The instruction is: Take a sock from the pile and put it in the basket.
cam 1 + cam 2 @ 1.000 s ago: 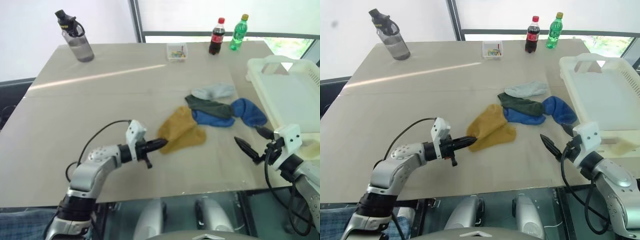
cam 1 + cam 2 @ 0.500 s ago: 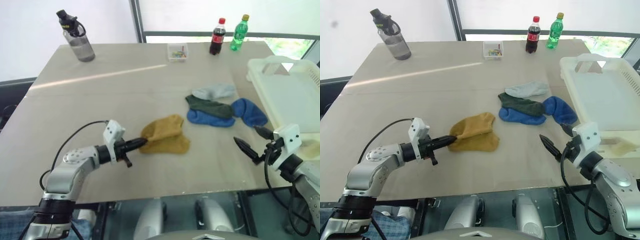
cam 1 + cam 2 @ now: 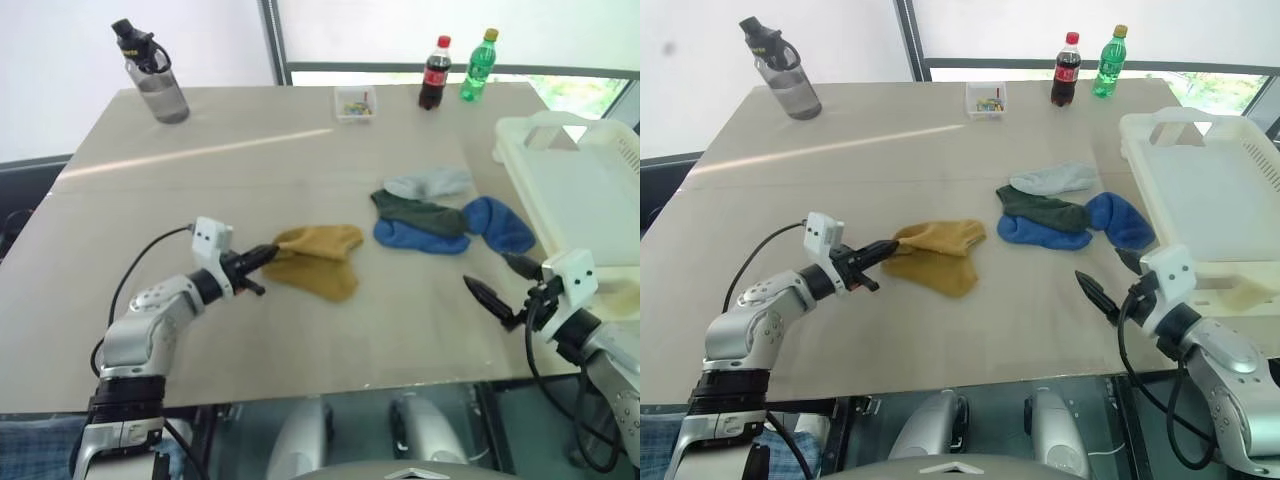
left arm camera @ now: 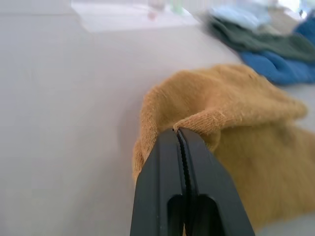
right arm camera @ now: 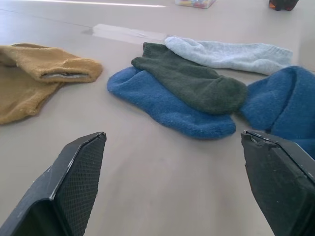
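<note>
The mustard-yellow sock point(image 3: 320, 262) lies folded over on the table, left of the pile and apart from it. My left gripper point(image 3: 268, 252) is shut on the sock's left edge; in the left wrist view its fingertips point(image 4: 178, 132) pinch a fold of the sock point(image 4: 236, 113). The pile holds a light grey sock point(image 3: 428, 183), a dark green sock point(image 3: 420, 212) and blue socks point(image 3: 498, 222). The cream-white basket point(image 3: 580, 200) stands at the table's right side. My right gripper point(image 3: 490, 272) hovers open near the front right, pointing toward the pile, nothing between its fingers point(image 5: 74, 187).
At the table's far side stand a grey water bottle point(image 3: 155, 75), a small clear box point(image 3: 354, 104), a cola bottle point(image 3: 432, 72) and a green bottle point(image 3: 477, 65). The table's front edge runs just below both arms.
My left gripper has pulled the mustard sock to the left and a little farther away, off the pile; the sock folded over as it went. The right arm has kept still.
</note>
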